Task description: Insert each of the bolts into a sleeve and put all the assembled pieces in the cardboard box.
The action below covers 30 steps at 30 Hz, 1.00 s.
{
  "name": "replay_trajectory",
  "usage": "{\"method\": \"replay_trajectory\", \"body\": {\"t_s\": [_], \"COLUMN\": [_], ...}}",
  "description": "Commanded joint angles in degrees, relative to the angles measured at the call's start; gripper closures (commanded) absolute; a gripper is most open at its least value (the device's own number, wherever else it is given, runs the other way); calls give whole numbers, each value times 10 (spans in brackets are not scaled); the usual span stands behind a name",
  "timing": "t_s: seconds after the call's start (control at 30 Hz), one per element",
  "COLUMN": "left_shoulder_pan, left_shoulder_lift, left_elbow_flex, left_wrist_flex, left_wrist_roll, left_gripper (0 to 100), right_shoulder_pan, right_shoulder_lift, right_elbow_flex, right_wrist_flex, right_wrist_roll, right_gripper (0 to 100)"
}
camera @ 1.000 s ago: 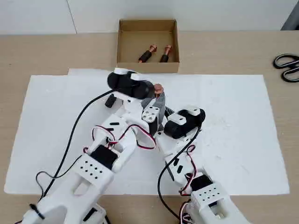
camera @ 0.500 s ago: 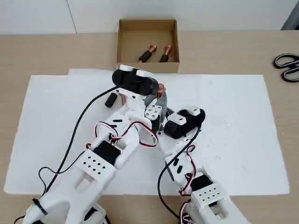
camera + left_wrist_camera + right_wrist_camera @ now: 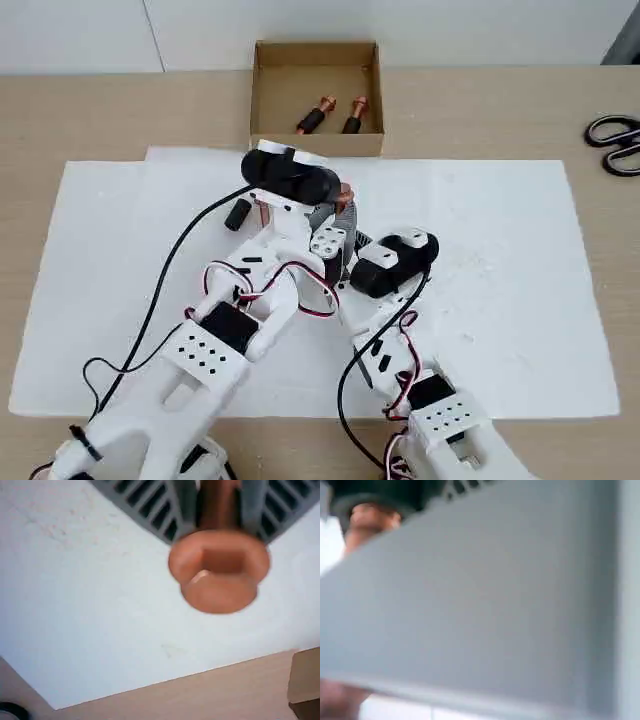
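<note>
Both arms wear glossy white printed shells, broken by black servo blocks at the joints. The left arm (image 3: 225,335) has a grid of small round holes across its lower housing. A thick black cable loops off its side, and thin red, white and black wires curl between its segments. A small white plate higher up shows dark screw holes. The right arm (image 3: 385,350) has the same white casing, a black cable along its flank, red-and-white wire loops and a dotted plate near its base. Its jaws are grey plastic cut with rows of slots.
</note>
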Motion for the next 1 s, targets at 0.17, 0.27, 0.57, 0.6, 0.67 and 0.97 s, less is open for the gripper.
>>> {"method": "replay_trajectory", "body": {"t_s": [0.17,0.27,0.57,0.6,0.67,0.97], "left_shoulder_pan": [2,2,1,0,-1,-18], "left_shoulder_lift": [-3,-4,-7,-7,-7,-142], "left_elbow_flex": [-25,-24,-27,-27,-27,-96], "left_wrist_flex": [29,43,68,68,68,255], "left_wrist_roll": [-2,-2,-2,-2,-2,-2], "left_gripper": [972,894,852,852,852,848], "right_shoulder_pan": [-1,-1,-1,-1,-1,0], "right_shoulder_lift": [-13,-13,-13,-13,-13,-13], "right_elbow_flex": [5,5,5,5,5,5], "right_wrist_flex": [-15,-15,-15,-15,-15,-15], "right_wrist_roll": [5,5,5,5,5,6], "right_gripper": [994,994,994,994,994,994]}}
